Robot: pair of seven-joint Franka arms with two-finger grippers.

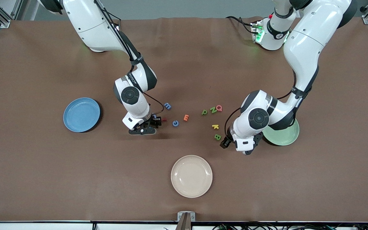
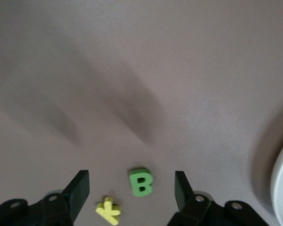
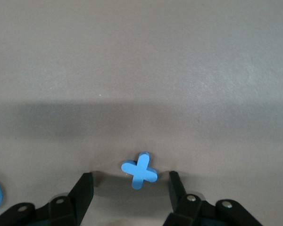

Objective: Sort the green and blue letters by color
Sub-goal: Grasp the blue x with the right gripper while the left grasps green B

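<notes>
Nearest the camera, an empty cream round plate point(image 1: 191, 176) is sitting unused. We are finding both arms at the grasping step: left gripper point(image 2: 132, 190) open, still coming towards the small green foam letter B point(image 2: 141, 182), right gripper point(image 3: 131, 186) open astride the small blue foam letter x point(image 3: 139, 170), both letters lying on the brown table point(image 1: 43, 175). The left next needs to move over the B and lower; the right needs its fingers closing squarely, then lifting; the yellow foam letter k point(image 2: 109, 210) beside the B risks being caught.

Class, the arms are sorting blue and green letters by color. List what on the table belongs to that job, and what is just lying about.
Belongs to the job:
- green B, below the left tool fingers
- blue x, between the right tool fingers
- blue m
- blue c
- green P
- green Z
- blue plate
- green plate

Lying about:
- yellow k
- orange E
- pink Q
- cream plate
</notes>
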